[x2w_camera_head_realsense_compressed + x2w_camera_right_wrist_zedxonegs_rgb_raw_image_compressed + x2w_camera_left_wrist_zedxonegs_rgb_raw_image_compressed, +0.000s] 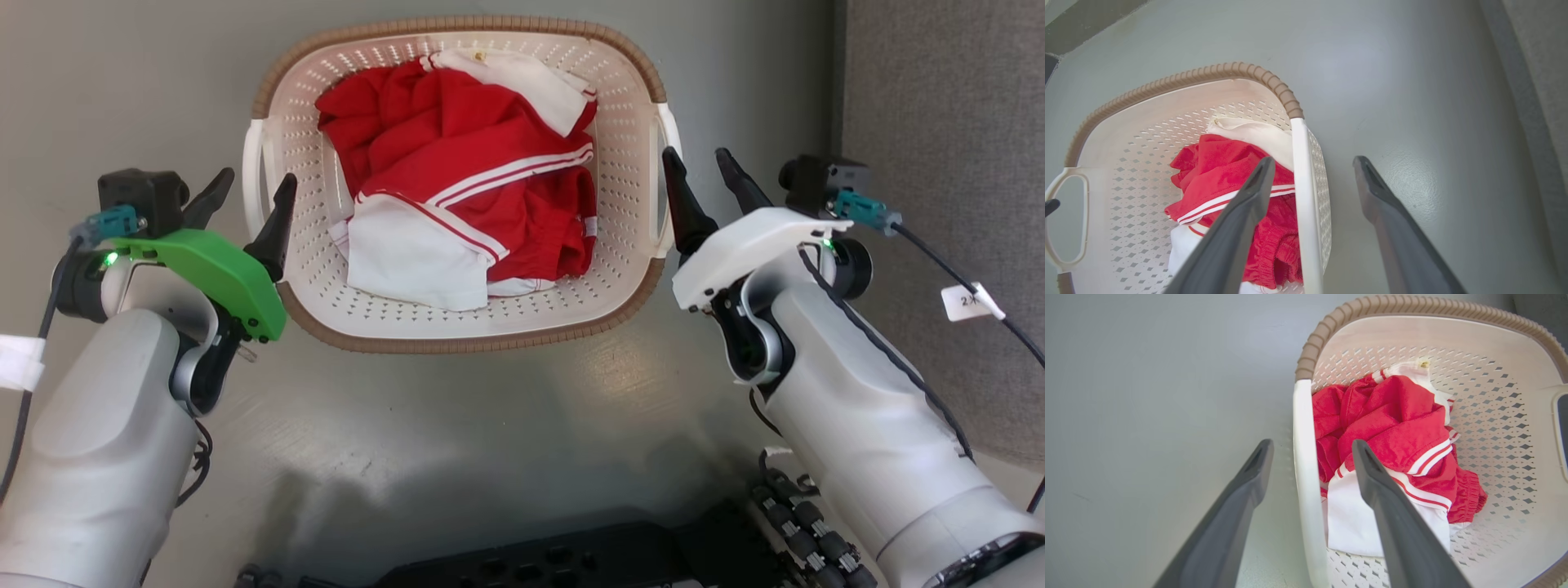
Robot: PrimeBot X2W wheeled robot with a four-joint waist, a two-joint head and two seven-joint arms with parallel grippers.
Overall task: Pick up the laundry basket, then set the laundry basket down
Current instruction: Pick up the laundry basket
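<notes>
Left tool (255, 175), right tool (695, 152) straddling laundry basket (457, 343) handles (1303, 457), contact unclear

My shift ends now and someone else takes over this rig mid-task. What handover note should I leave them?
The left gripper is open, its fingers straddling the left handle, one inside the basket and one outside.
The right gripper is open, straddling the right handle the same way.
The laundry basket sits on the grey floor between the arms, with red and white clothes inside.
Done: both grippers are lined up on the handles, with no grip yet.
Left, as it looks: close on both handles, lift level, set the basket down.
</notes>
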